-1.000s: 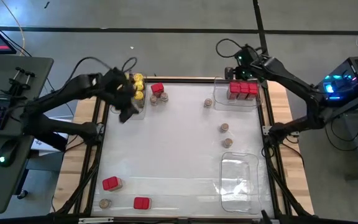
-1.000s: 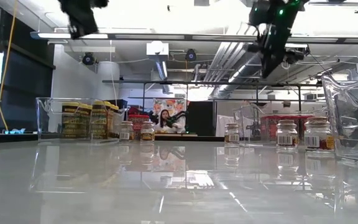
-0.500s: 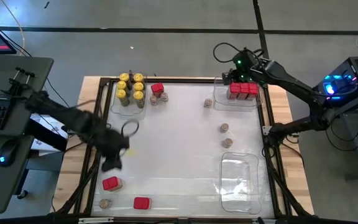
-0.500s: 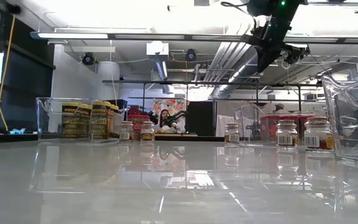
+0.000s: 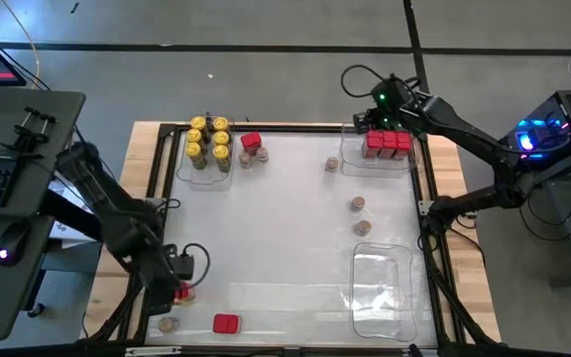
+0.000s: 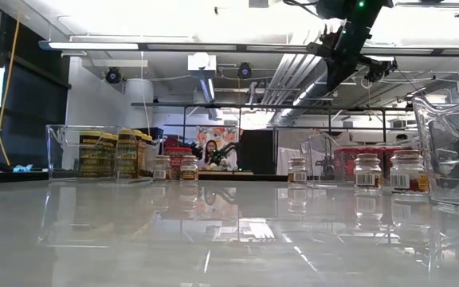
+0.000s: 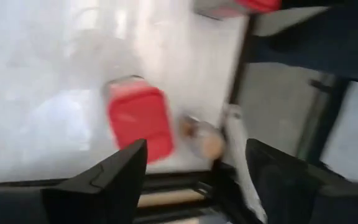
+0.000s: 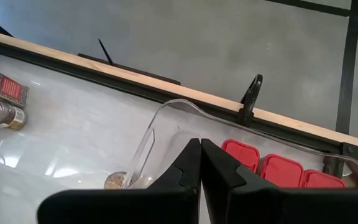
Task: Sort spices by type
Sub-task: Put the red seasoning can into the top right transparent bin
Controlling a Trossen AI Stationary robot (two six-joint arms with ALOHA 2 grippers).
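My left gripper (image 5: 181, 281) (image 7: 196, 152) hangs open over the table's near-left corner, touching nothing. A red square-topped box (image 7: 140, 118) (image 5: 177, 295) stands on the table just below and ahead of its fingers. A brown-lidded jar (image 7: 201, 138) (image 5: 167, 323) and a second red box (image 5: 226, 323) stand beside it. Yellow-lidded jars (image 5: 207, 139) fill a clear tray at the far left. My right gripper (image 8: 199, 152) (image 5: 373, 121) (image 6: 333, 80) hangs shut above the far-right tray of red boxes (image 5: 387, 144) (image 8: 283, 169).
A red box (image 5: 251, 142) and brown-lidded jars (image 5: 253, 157) stand loose near the far edge. More jars (image 5: 332, 164) (image 5: 358, 203) (image 5: 363, 228) stand right of centre. A clear tray (image 5: 383, 278) with nothing in it sits at the near right. A dark frame (image 5: 157, 228) rims the table.
My left gripper has swung from beside the yellow jars' tray at the far left toward the near-left corner, sinking and turning as it went, and has left the low view. It now hangs above the red box there.
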